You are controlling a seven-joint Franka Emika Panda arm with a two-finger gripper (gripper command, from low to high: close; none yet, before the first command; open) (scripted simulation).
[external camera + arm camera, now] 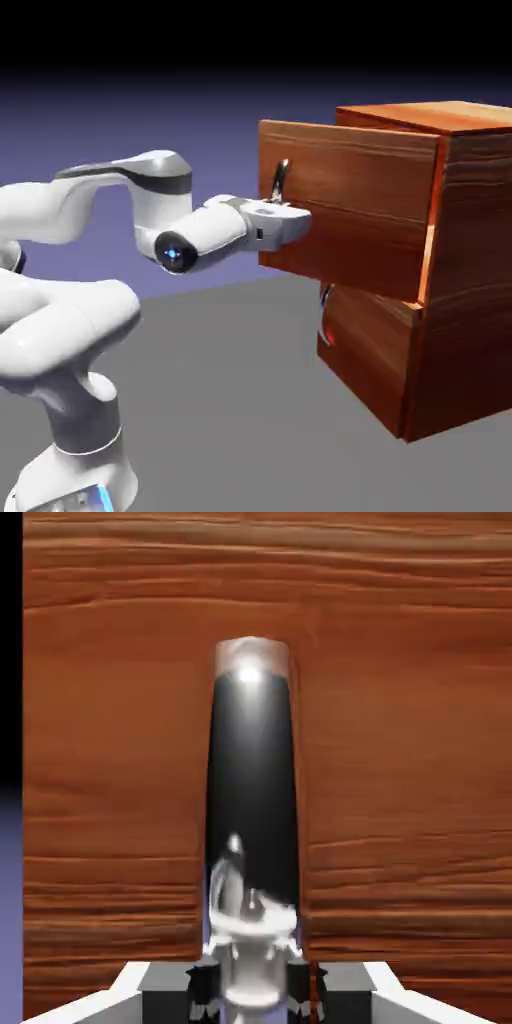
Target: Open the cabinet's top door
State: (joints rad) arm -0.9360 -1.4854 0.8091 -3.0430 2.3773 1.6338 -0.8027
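Claw (293,218): clenched on the top door's silver handle (279,182), level, pointing at the door face.
Fingers (205,987): dark tips either side of the handle's lower end in the hand view, pressed against it.
Handle: curved, upright, shiny, standing off the wood.
Top door (345,205): pulled out from the cabinet (470,270), its front well ahead of the lower front (365,350).
Lower front: flush, its own handle (324,318) untouched.
Arm (110,200): white, reaching from the lower left.
Table (230,400): grey.

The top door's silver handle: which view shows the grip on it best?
The hand view: the handle fills the middle, with the gripper shut on its lower end. The exterior view shows only the handle's upper curve above the gripper, on the pulled-out top door.
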